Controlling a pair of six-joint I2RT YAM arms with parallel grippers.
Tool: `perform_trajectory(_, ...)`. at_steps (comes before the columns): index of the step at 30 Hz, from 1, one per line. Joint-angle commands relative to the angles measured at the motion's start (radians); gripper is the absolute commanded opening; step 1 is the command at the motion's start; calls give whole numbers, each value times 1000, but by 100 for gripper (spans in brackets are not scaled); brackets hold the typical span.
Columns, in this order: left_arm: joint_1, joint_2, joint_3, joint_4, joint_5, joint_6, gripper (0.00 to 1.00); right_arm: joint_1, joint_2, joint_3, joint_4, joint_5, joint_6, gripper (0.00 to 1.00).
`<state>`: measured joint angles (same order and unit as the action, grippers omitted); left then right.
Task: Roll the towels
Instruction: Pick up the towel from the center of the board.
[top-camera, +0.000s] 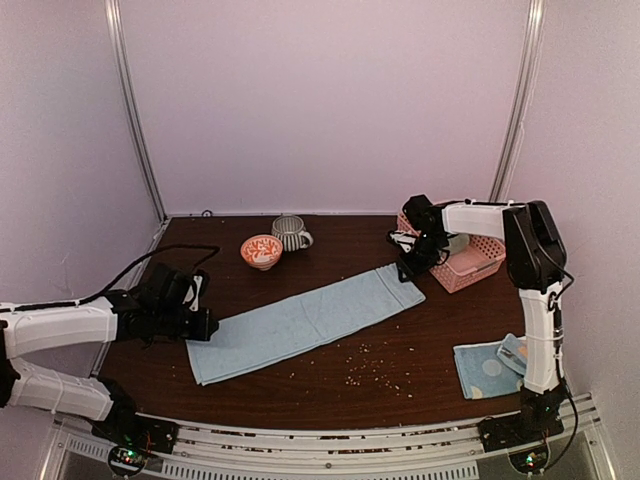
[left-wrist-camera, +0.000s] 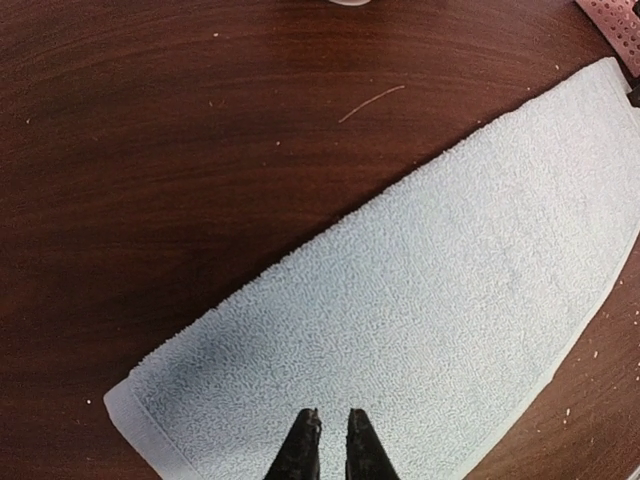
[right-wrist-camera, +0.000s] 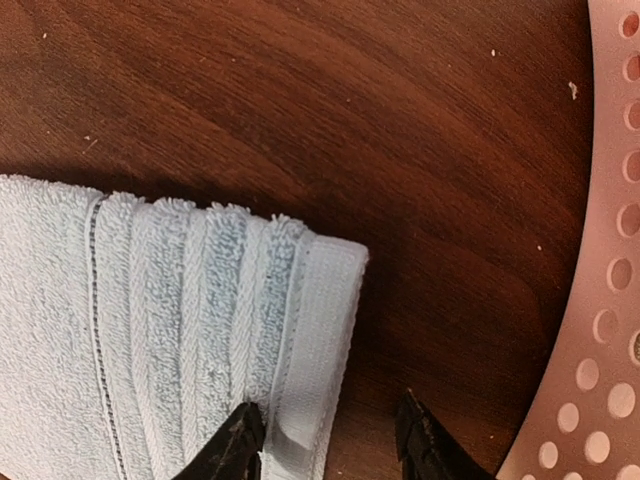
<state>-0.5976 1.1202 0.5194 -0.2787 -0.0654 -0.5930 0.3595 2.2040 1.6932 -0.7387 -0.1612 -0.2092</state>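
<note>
Blue towel (top-camera: 305, 322) lies flat, running from near-left toward the surface's far-right corner. Left tool (left-wrist-camera: 331, 420) barely parted over its near end, right tool (right-wrist-camera: 328, 410) half apart astride the far hem; neither grips. I'd pin the hem and roll evenly.

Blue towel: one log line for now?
blue towel flat, unrolled | left pincer barely open over left end | right pincer open, straddling right hem

No text, label or number can be read anywhere.
</note>
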Motion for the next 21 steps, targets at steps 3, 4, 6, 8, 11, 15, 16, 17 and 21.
perform_trajectory(3, -3, -21, -20, 1, -27, 15, 11, 13, 62, 6, -78, -43, -14, 48)
perform_trajectory(4, -3, -18, -20, 1, -26, 15, 11, 19, 66, 9, -87, -47, -19, 47)
perform_trajectory(6, -3, -12, -22, 3, -28, 14, 11, 32, 69, 2, -84, -33, -32, 45)
perform_trajectory(8, -3, -4, -21, 6, -31, 16, 11, 51, 65, -14, -72, 0, -44, 42)
perform_trajectory(11, -2, 7, -17, 10, -33, 18, 11, 72, 72, -29, -68, 13, -56, 35)
perform_trajectory(15, -3, 15, -20, 17, -30, 16, 11, 75, 88, -15, -72, -1, -53, 17)
perform_trajectory(16, -3, 15, -23, 20, -30, 17, 11, 75, 82, -10, -65, 5, -47, 13)
perform_trajectory(17, -3, 16, -26, 23, -29, 17, 11, 73, 69, -6, -56, 21, -42, 11)
perform_trajectory(21, -3, 25, -29, 24, -25, 19, 11, 58, -9, 15, -36, 73, -33, 0)
